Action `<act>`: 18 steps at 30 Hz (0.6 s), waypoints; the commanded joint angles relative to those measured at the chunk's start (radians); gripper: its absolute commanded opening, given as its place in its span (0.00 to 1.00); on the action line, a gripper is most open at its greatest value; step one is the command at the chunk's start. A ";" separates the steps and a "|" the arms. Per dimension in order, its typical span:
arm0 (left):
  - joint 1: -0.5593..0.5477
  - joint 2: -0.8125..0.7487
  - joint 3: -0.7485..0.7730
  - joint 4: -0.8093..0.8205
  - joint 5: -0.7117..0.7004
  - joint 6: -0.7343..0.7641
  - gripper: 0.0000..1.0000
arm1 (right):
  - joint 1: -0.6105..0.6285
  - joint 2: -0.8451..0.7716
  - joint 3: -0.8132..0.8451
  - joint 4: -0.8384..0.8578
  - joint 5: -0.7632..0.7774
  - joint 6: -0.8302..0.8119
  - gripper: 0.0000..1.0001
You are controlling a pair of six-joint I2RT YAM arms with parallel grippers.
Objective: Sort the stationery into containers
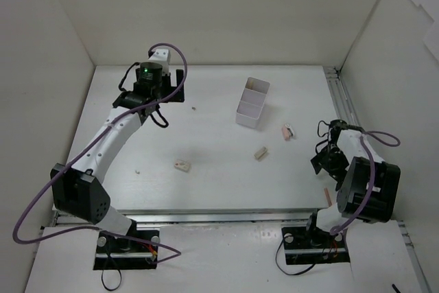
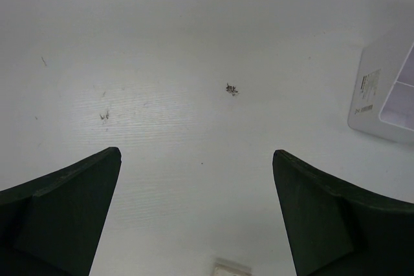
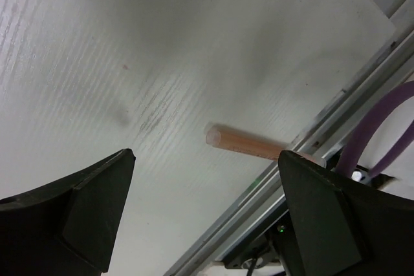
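Observation:
The white divided container (image 1: 252, 103) stands at the middle back of the table; its corner (image 2: 381, 98) shows at the right of the left wrist view. My left gripper (image 1: 177, 87) (image 2: 196, 152) hangs open over bare table left of the container, with a small pale piece (image 2: 233, 267) just below its jaws. An orange pen (image 1: 328, 197) (image 3: 249, 145) lies by the table's front right rail. My right gripper (image 1: 326, 162) (image 3: 206, 154) is open just above it, holding nothing. Beige blocks (image 1: 182, 165) (image 1: 260, 154) and a pink piece (image 1: 287, 132) lie loose on the table.
A metal rail (image 3: 278, 185) runs along the table edge right beside the orange pen. White walls (image 1: 55, 53) close in the left, back and right sides. A tiny dark speck (image 2: 231, 88) marks the surface. Tiny pale bits (image 1: 194, 108) (image 1: 138, 169) lie apart.

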 commanded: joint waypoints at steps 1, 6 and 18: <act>0.010 0.002 0.073 0.024 -0.028 0.008 1.00 | 0.021 0.081 0.077 -0.209 0.040 -0.055 0.92; 0.019 0.007 0.076 0.034 -0.054 0.007 1.00 | 0.034 0.160 0.094 -0.220 0.049 -0.084 0.75; 0.009 -0.005 0.119 0.004 -0.022 -0.015 1.00 | 0.042 0.163 0.044 -0.137 0.062 -0.059 0.85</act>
